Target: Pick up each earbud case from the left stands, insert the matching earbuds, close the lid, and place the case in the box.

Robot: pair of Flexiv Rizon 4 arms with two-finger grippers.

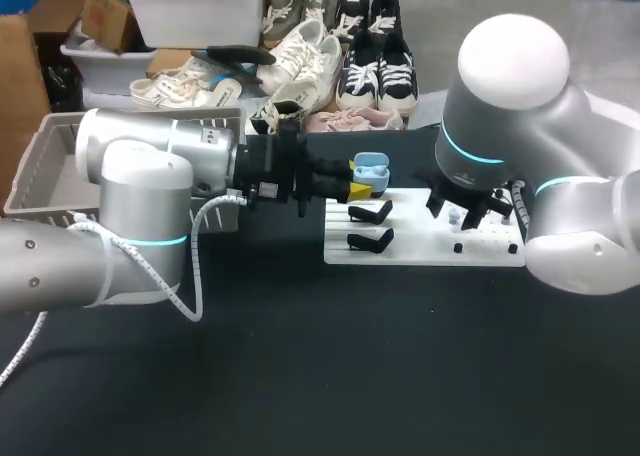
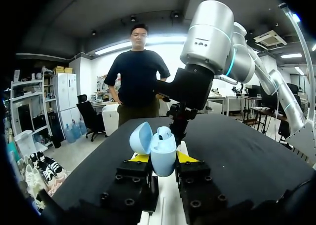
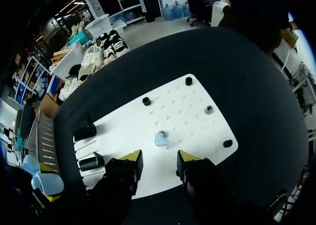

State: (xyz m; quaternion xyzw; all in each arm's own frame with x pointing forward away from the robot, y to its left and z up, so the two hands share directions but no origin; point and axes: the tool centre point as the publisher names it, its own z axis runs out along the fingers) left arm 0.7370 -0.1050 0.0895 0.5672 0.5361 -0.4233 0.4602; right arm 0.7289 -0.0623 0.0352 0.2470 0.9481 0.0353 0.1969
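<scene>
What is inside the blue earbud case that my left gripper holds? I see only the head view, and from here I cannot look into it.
Observer: In the left wrist view the light blue earbud case stands with its lid open between the fingers of the left gripper. What looks like one earbud sits in it.
Operator: And where is the second one? The right wrist covers that part for me.
Observer: The right wrist view shows a loose light blue earbud lying on the white board, just ahead of the right gripper.
Operator: Does the gripper hold it?
Observer: No. Its fingers are open and do not touch it.
</scene>
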